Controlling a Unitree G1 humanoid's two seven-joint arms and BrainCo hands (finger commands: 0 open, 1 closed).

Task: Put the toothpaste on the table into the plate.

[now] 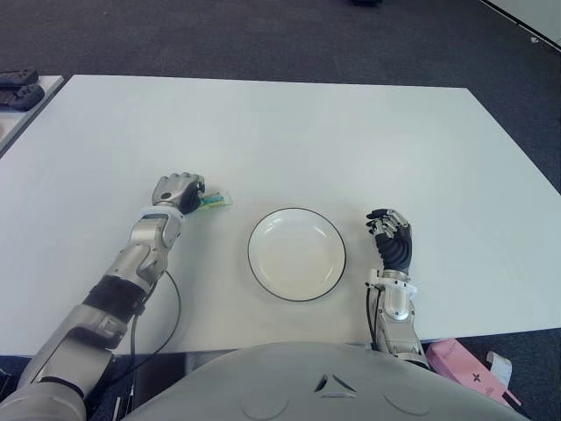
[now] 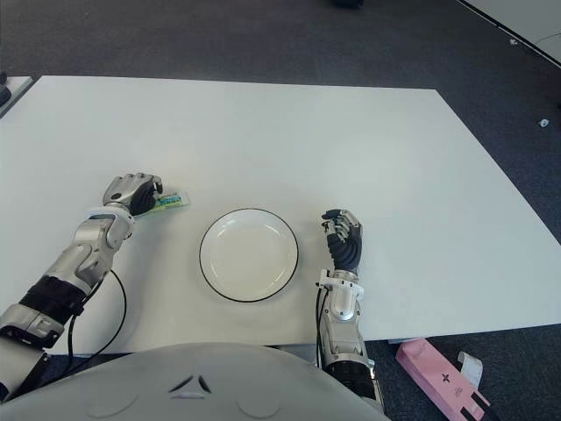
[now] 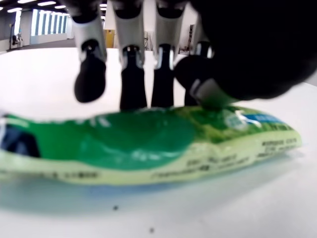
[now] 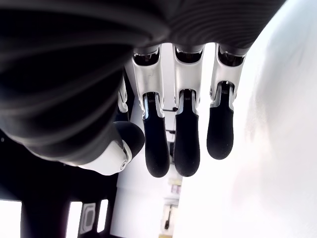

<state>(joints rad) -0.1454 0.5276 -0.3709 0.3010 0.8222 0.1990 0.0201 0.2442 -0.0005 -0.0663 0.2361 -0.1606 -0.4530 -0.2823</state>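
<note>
Closing left robot hand over toothpaste

In the eye views the left hand covers most of the toothpaste, leaving only one end showing at its right. In the left wrist view the tube's print is too blurred to read, and its left end runs off the frame. At the lower right edge a pink box is partly cut off.
</note>
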